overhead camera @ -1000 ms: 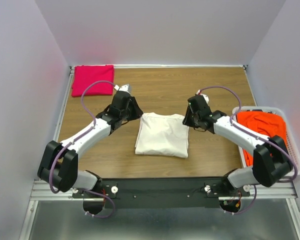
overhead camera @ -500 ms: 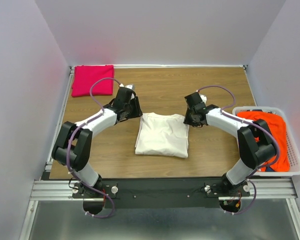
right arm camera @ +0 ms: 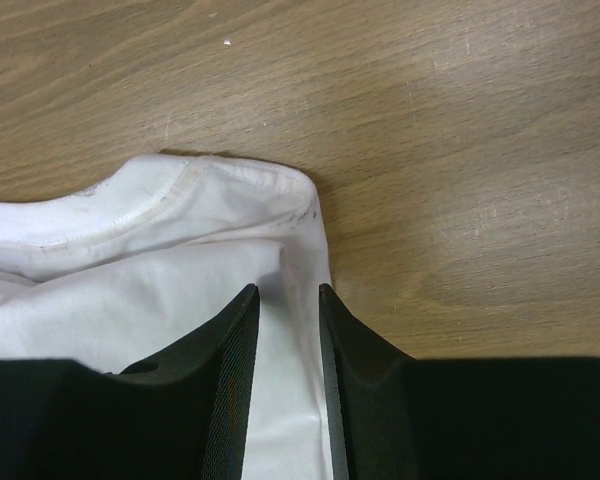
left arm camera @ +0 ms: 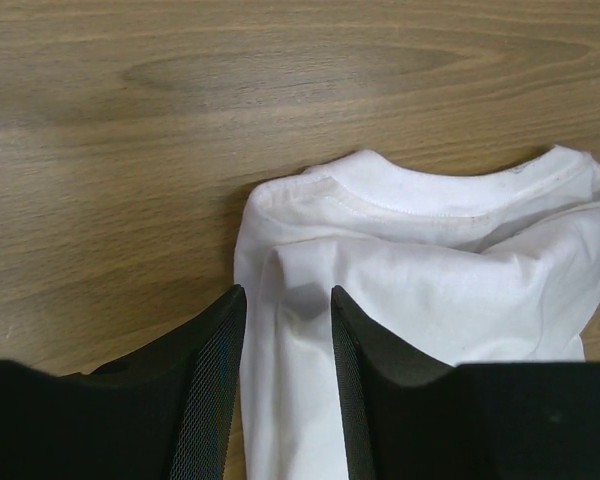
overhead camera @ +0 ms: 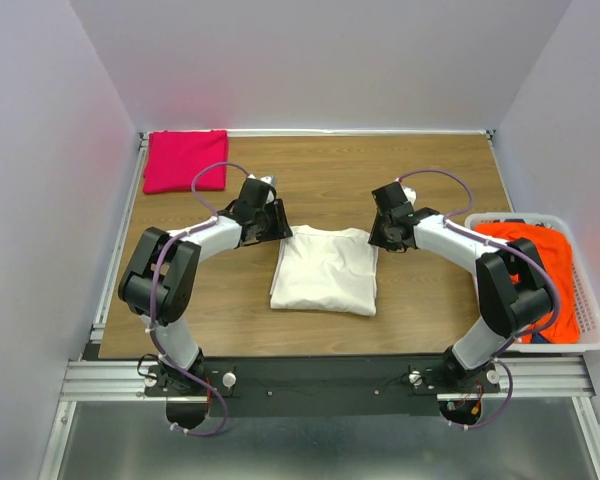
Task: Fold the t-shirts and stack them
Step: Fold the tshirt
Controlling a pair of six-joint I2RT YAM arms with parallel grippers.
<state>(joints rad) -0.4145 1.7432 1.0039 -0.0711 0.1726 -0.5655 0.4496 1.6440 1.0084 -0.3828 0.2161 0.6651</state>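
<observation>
A brown wooden tabletop [overhead camera: 430, 170] is enclosed by pale walls. In the top view, a folded cream-white t-shirt [overhead camera: 325, 270] is seen at the tabletop's middle. A folded magenta-pink t-shirt [overhead camera: 185, 160] lies at the far left corner, and an orange-red t-shirt [overhead camera: 525, 250] is heaped in a white laundry basket [overhead camera: 515, 217] at the right edge. The left tool [overhead camera: 280, 228] is set at the cream-white t-shirt's far left corner and the right tool [overhead camera: 377, 238] at its far right corner.

In the left wrist view, the left tool's jaws are held apart astride a raised fold beside the collar.

In the right wrist view, the right tool's jaws are set closer together over the t-shirt's side edge. The cloth is not pinched.
</observation>
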